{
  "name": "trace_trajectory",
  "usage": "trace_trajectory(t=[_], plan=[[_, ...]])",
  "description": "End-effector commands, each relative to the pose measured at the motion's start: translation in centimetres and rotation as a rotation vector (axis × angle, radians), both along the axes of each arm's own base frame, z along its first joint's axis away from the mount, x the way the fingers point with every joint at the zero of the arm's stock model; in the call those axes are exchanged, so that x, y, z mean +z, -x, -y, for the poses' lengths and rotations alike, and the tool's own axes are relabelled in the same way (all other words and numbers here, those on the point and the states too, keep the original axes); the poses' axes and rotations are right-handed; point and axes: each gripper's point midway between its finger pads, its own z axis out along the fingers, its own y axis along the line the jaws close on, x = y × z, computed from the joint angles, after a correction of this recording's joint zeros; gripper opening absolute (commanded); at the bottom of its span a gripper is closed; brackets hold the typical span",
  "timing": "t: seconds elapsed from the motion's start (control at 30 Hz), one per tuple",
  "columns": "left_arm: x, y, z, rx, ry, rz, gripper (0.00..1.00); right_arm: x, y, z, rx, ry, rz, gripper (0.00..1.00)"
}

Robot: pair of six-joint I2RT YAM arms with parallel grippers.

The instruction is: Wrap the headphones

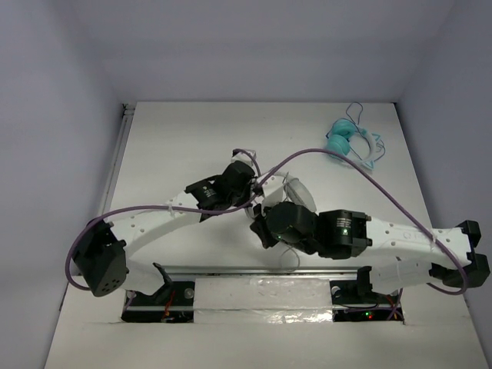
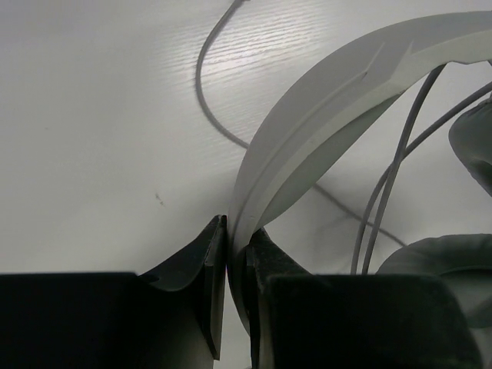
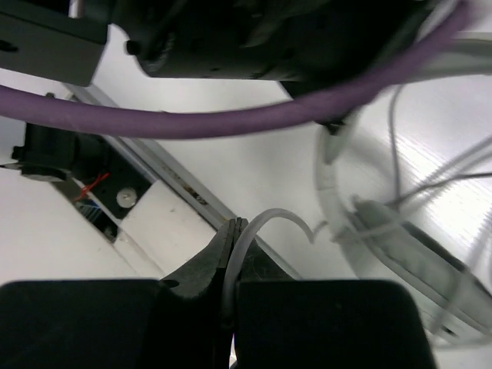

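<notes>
Headphones (image 1: 295, 190) held above worktop (image 1: 177, 138), middle, one white pair between two tools. Left tool (image 2: 235, 240) clamping headband (image 2: 323, 131) edge. Right tool (image 3: 233, 231) pinching thin grey cable (image 3: 265, 219), loose loops trailing beside ear cup (image 3: 400, 242). Purple arm cable (image 3: 192, 119) arching across, partly blocking view. One teal headphones pair (image 1: 347, 141) sitting at far right, well apart.
</notes>
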Motion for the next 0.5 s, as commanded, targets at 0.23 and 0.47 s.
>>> trace_trajectory(t=[0.23,0.47], plan=[[0.8,2.3,-2.6,-0.045,-0.054,0.029,0.0,2.1,-2.6,6.6,-0.181,0.089,0.124,0.0],[1.9,5.9,-1.9,-0.248,-0.016,-0.014,0.0,1.1,-5.8,8.9,-0.334,0.211,0.207,0.0]])
